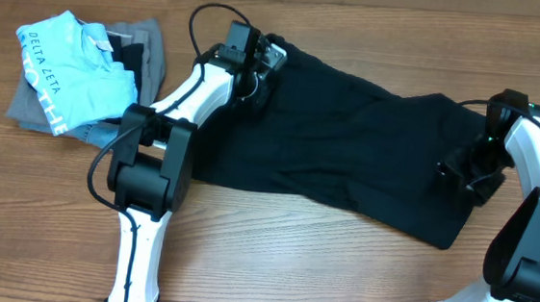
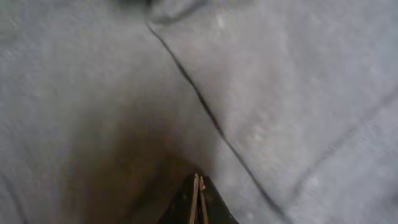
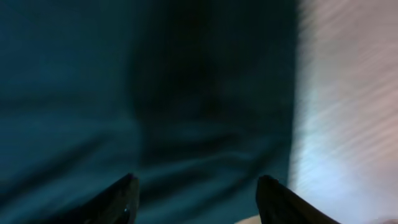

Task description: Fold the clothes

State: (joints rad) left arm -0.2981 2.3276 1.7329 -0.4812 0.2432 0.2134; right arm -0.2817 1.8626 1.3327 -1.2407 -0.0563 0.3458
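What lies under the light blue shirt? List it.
Folded grey garments stick out from under the light blue shirt at its upper right and lower edges, with a dark piece near the collar. How many lie stacked beneath is covered.

Light blue lettered shirt (image 1: pixel 69 68) atop grey folded garments (image 1: pixel 151 45), wooden table (image 1: pixel 319 266)

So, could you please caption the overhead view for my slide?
Left claw and right claw at opposite ends of a black garment spread on the table, other clothes piled beside it.
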